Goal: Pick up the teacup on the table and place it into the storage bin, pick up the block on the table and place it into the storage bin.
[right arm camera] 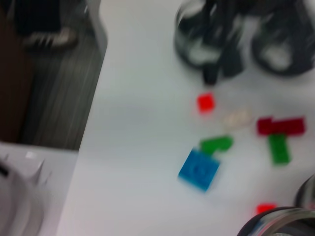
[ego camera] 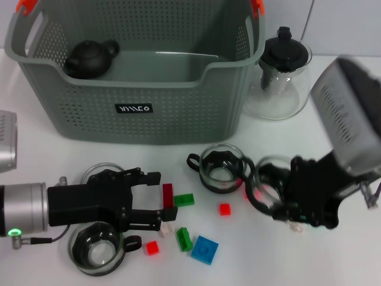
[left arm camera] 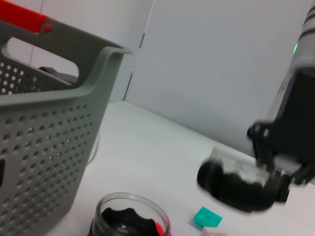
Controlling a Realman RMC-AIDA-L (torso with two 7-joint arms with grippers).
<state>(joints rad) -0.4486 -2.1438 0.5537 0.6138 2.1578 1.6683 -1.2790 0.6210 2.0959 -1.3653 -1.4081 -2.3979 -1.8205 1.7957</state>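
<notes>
The storage bin stands at the back, grey-green and perforated, and its wall fills one side of the left wrist view. My right gripper is at front right, shut on a glass teacup, which the left wrist view also shows. My left gripper lies low at front left, open, its fingertips just short of a dark red block. Green, red and blue blocks lie nearby. Another teacup stands mid-table.
A dark teapot sits inside the bin at its left end. A glass teapot with black lid stands right of the bin. Two more glass cups flank my left gripper. Small blocks are scattered across the front.
</notes>
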